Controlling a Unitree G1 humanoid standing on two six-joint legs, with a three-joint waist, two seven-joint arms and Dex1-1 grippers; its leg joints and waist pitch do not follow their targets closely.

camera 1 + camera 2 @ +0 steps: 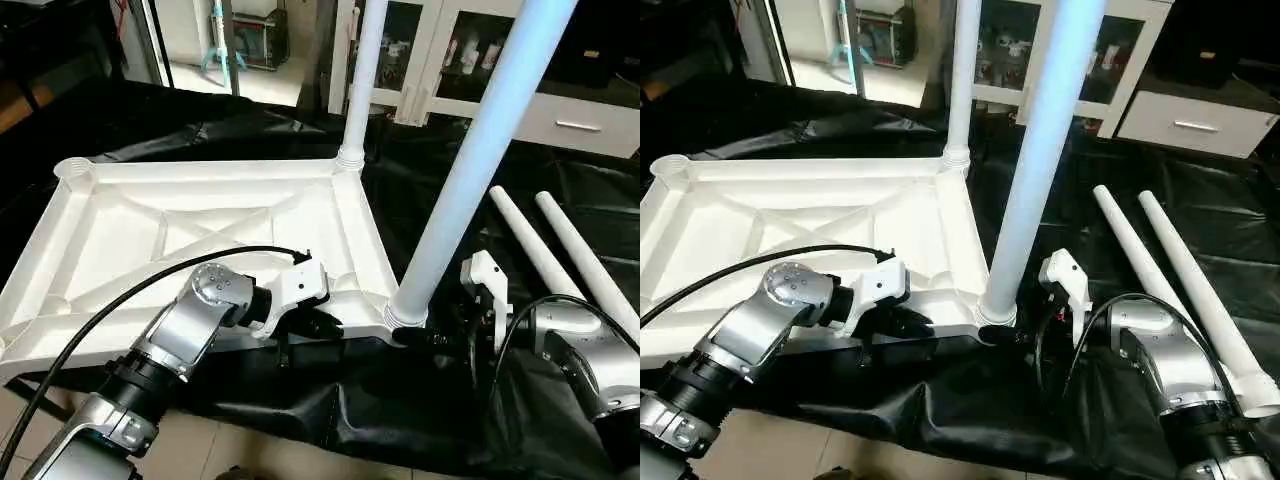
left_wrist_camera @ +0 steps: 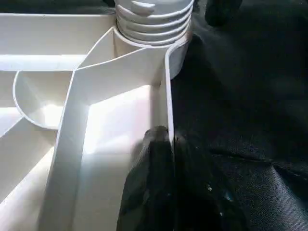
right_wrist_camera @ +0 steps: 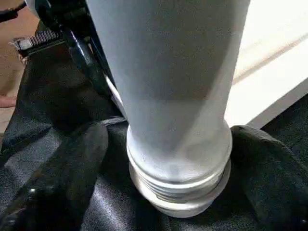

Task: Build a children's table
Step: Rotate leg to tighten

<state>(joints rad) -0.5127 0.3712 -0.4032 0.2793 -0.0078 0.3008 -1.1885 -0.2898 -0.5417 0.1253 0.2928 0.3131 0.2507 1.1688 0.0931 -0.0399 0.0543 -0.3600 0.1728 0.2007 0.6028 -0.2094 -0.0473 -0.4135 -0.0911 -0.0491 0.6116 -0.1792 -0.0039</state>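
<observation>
Smooth white plastic table top (image 1: pixel 200 225) and legs (image 1: pixel 470 170) — on crinkled, glossy black sheeting (image 1: pixel 400 400).

A black plastic sheet (image 1: pixel 300 400) covers the work table; on it lie the upturned white plastic tabletop (image 1: pixel 200 225) and, near its right edge, two loose white tapered tube legs (image 1: pixel 575 255).

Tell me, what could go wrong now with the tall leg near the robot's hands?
The near leg stands in its corner socket, but the right hand has its fingers wide on both sides, not squeezing. If the leg isn't fully in, it might lean or tip. The left hand pinches just the thin rim of the table top; it might slip, letting the top slide on the black sheet.
</observation>
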